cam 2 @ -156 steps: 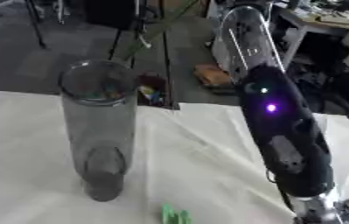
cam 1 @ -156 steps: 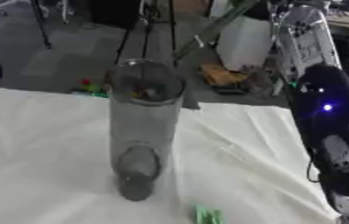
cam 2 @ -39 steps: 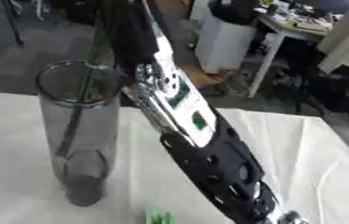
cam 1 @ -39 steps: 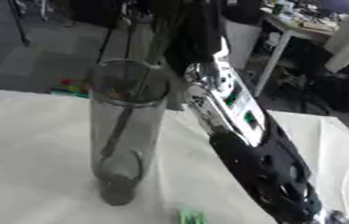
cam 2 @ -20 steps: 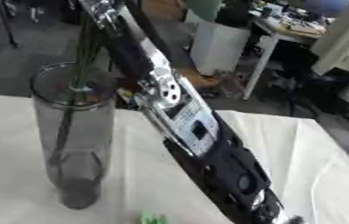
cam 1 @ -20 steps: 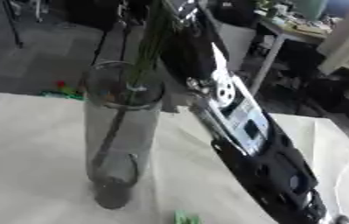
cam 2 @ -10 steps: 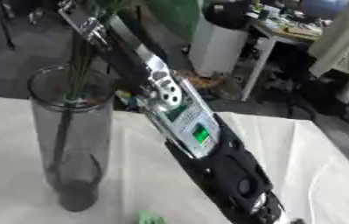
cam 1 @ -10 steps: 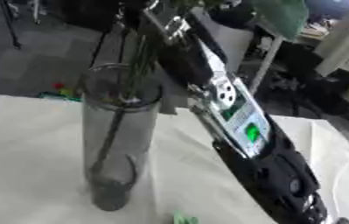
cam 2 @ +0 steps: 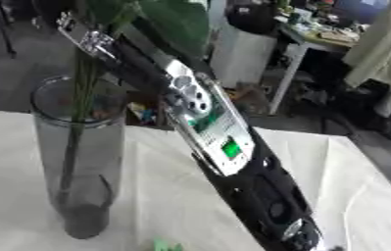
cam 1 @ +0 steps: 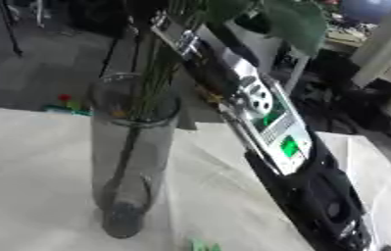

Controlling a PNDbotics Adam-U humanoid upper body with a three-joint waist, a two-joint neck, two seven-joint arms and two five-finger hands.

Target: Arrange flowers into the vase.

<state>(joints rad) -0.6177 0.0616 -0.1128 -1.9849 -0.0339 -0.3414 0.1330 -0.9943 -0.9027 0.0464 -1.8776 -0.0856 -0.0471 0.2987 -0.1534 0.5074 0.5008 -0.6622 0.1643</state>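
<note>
**Glass vase taking green stems**

White cloth [cam 1: 27, 162] is covering the table, and no writing can be read anywhere; a small green square is glowing on the silver panel of the right arm [cam 2: 224, 147], with nothing legible on it. That arm is slanting up from the lower right toward the vase mouth. The right hand [cam 2: 83, 34] is showing only as a blurred metal part near the top; whether its fingers are spread or pinching cannot be told.

The vase [cam 2: 78, 162] is standing upright on the cloth at the left, a tall cylinder of clear, smoky glass with a dark base. Green stems [cam 2: 77, 98] are running down inside it, reaching most of the way toward the base. Broad dark leaves [cam 2: 177, 24] are hanging above the rim.

Half a second ago the stems were sitting slightly higher in the glass. A small green scrap [cam 1: 203, 244] is lying on the cloth in front of the vase.
</note>
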